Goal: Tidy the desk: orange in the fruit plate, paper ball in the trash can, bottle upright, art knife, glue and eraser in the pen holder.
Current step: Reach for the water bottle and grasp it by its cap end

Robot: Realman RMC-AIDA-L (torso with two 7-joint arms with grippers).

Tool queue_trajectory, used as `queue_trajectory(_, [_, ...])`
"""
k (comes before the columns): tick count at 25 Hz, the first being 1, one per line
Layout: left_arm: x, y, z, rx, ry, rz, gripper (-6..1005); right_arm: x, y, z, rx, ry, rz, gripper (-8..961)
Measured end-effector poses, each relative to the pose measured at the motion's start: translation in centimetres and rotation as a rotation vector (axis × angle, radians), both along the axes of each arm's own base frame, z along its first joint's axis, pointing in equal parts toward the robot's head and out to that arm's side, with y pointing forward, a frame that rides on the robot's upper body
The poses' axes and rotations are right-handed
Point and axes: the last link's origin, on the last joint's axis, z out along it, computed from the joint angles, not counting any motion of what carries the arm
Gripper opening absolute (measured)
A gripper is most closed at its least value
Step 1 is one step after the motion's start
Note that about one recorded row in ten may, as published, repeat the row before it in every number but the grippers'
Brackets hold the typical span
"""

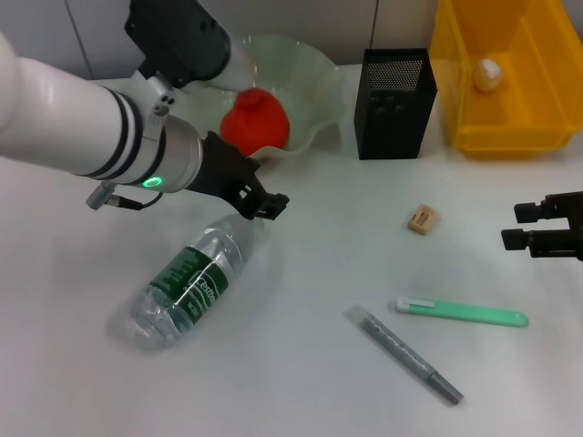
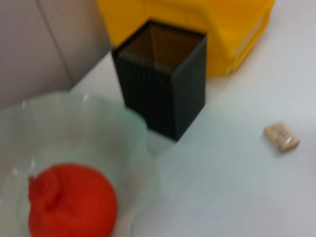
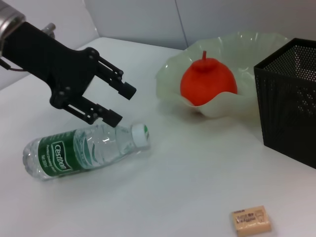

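Spreading across one white counter (image 1: 301, 382) are one trash can (image 1: 510, 91), one fruit plate (image 1: 305, 77), one pen holder (image 1: 393, 102), one bottle (image 1: 187, 282), one orange (image 1: 257, 121), one green art knife (image 1: 460, 312), one grey glue pen (image 1: 404, 353), one eraser (image 1: 422, 218) and one paper ball (image 1: 487, 73). That yellow trash can stands at the far right with the pale paper ball lying inside it; the black mesh pen holder is just beside it, and the ruffled fruit plate, holding the orange, is next along to the left. Lying on its side near the front left, the clear bottle points its cap toward the plate. Hanging over the bottle's cap end, the left hand (image 1: 269, 208) has its fingers partly open around nothing. Off at the right edge sits the right hand (image 1: 517, 226), fingers slightly apart, empty. Only the head view shows the knife, glue pen and paper ball; the right wrist view alone shows the bottle's white-and-green cap and the gap between the left hand's fingers.
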Motion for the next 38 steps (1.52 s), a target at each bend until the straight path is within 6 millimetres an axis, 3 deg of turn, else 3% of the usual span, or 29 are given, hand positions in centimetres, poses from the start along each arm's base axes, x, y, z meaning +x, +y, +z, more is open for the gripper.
queue_trajectory(10, [0.0,-0.1,-2.0,0.014,0.154,0.043,606,0.0,0.1,-0.6,-0.002,-0.001,0.029,527])
queue_trajectory(38, [-0.1,1.1,-2.7,0.032,0.162,0.066,611,0.1,0.3,-0.7,0.01,-0.004,0.022,410])
